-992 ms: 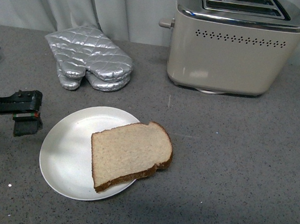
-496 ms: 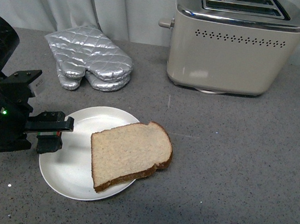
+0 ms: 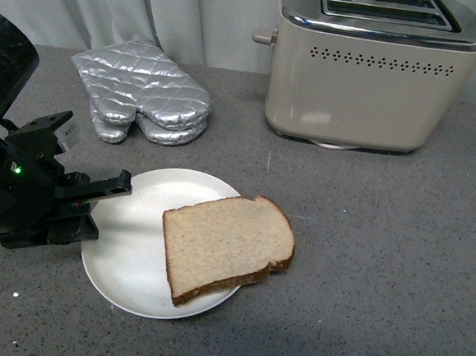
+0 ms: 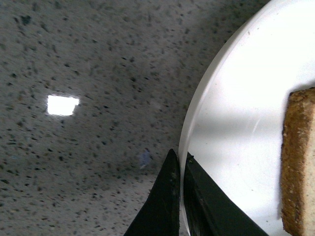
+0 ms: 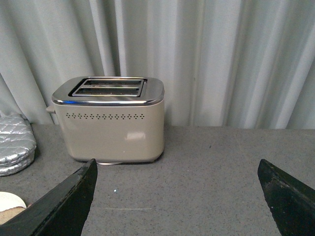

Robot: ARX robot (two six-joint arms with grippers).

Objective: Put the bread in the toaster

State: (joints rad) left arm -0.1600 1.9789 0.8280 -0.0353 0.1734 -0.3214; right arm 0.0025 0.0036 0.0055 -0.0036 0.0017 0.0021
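The bread [image 3: 228,245] is a tan slice with a dark crust, lying on the right half of a round white plate [image 3: 131,227] and overhanging its rim. My left gripper [image 3: 104,200] is shut on the plate's left rim. In the left wrist view the gripper [image 4: 179,157] pinches the thin white edge of the plate [image 4: 231,128], with the crust of the bread [image 4: 300,162] a little way off. The beige toaster [image 3: 369,81] stands at the back right, both slots empty. My right gripper [image 5: 176,167] is open, facing the toaster [image 5: 110,120] from a distance, and does not show in the front view.
Silver quilted oven mitts [image 3: 142,92] lie at the back left, left of the toaster and behind the plate. A grey speckled counter [image 3: 380,263] runs under everything, and a pale curtain [image 5: 197,59] hangs behind it.
My left arm came in from the left and shut on the plate's rim. The plate with the bread on it has slid a little to the right.
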